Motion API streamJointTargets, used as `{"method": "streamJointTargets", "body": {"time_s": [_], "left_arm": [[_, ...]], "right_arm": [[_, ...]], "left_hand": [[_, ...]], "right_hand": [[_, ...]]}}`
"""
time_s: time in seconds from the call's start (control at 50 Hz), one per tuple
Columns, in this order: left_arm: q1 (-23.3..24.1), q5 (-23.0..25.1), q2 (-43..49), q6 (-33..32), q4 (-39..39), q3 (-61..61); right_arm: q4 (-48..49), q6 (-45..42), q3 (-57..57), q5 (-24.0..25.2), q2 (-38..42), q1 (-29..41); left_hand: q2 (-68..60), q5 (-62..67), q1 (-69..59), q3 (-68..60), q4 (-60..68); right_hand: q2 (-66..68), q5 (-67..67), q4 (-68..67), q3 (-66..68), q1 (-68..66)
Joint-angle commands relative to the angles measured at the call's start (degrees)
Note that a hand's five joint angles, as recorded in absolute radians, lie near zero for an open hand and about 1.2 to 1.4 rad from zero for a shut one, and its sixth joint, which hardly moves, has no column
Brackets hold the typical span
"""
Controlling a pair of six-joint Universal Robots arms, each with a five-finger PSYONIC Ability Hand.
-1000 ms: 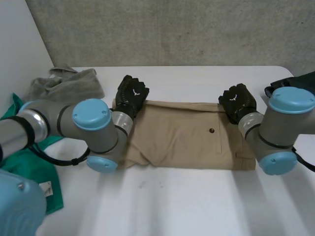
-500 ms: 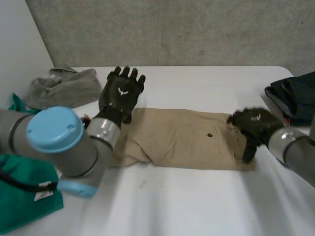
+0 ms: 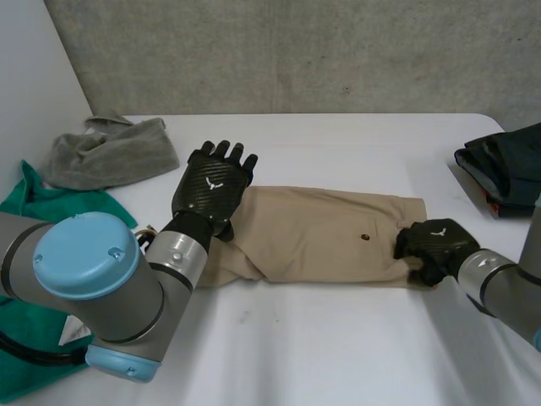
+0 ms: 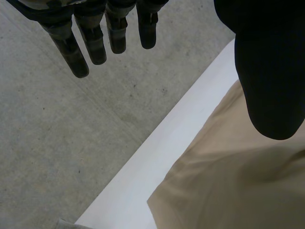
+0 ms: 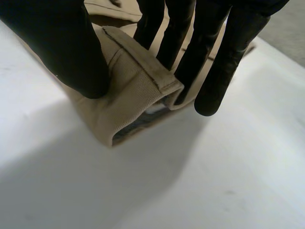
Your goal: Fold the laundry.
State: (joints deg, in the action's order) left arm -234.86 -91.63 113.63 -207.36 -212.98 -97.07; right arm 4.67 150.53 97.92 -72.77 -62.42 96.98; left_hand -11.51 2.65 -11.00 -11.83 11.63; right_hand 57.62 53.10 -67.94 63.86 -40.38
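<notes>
Tan trousers (image 3: 321, 233) lie folded into a long band across the middle of the white table (image 3: 321, 355). My left hand (image 3: 213, 182) hovers open above the band's left end, its straight fingers (image 4: 95, 43) spread over the far edge of the tan cloth (image 4: 228, 181) and touching nothing. My right hand (image 3: 433, 244) sits at the band's near right corner. In the right wrist view its thumb (image 5: 62, 43) and fingers pinch the folded waistband edge (image 5: 128, 81) and lift it slightly off the table.
A crumpled grey cloth (image 3: 110, 148) lies at the back left, with a green cloth (image 3: 51, 203) beside my left arm. A dark garment (image 3: 507, 165) sits at the right edge. Bare table stretches in front of the trousers.
My left hand has opened and risen off the far left corner. My right hand has let go of the far right corner, come to the near right corner and closed on it.
</notes>
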Motion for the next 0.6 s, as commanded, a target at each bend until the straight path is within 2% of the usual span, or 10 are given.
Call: {"method": "streamJointTargets", "body": {"time_s": [0.02,0.12,0.3,0.32,0.4,0.48,0.6], "left_arm": [[0.10,-0.75,-1.92,0.03,0.73,-0.66],[0.01,-0.92,-3.68,0.20,1.17,-1.37],[-0.25,-0.92,-6.67,0.29,1.78,-4.00],[-0.25,-0.92,-6.84,0.38,1.87,-4.18],[-0.60,-0.92,-7.37,0.38,2.22,-4.88],[-1.22,-1.01,-7.72,0.38,2.31,-5.23],[-1.83,-1.01,-8.07,1.17,2.75,-5.59]], "right_arm": [[0.69,-1.29,2.01,-0.18,-11.75,-6.00],[-1.76,-7.42,1.23,0.00,-14.22,-11.36],[-3.18,-21.15,-3.08,-0.09,-14.66,-10.15],[-3.09,-21.68,-3.61,0.00,-14.66,-8.92],[-2.39,-22.92,-7.56,2.19,-13.87,3.11],[0.24,-23.70,-10.46,7.71,-8.44,14.96],[2.80,-26.08,-11.08,13.18,-1.22,25.36]], "left_hand": [[1.51,-2.65,1.00,1.83,-1.63],[1.51,-2.65,1.00,1.83,-1.63],[1.51,-2.65,1.00,1.83,-1.63],[1.51,-2.65,1.00,1.83,-1.63],[1.51,-2.65,1.00,1.83,-1.63],[1.51,-2.65,1.00,1.83,-1.63],[1.51,-2.65,1.00,1.83,-1.63]], "right_hand": [[22.38,16.90,-12.06,16.14,-39.62],[22.38,16.90,-12.06,16.14,-39.62],[22.38,16.90,-12.06,16.14,-39.62],[22.38,16.90,-12.06,16.14,-39.62],[22.38,16.90,-12.06,16.14,-39.62],[22.38,16.90,-12.06,16.14,-39.62],[22.38,16.90,-12.06,16.14,-39.62]]}}
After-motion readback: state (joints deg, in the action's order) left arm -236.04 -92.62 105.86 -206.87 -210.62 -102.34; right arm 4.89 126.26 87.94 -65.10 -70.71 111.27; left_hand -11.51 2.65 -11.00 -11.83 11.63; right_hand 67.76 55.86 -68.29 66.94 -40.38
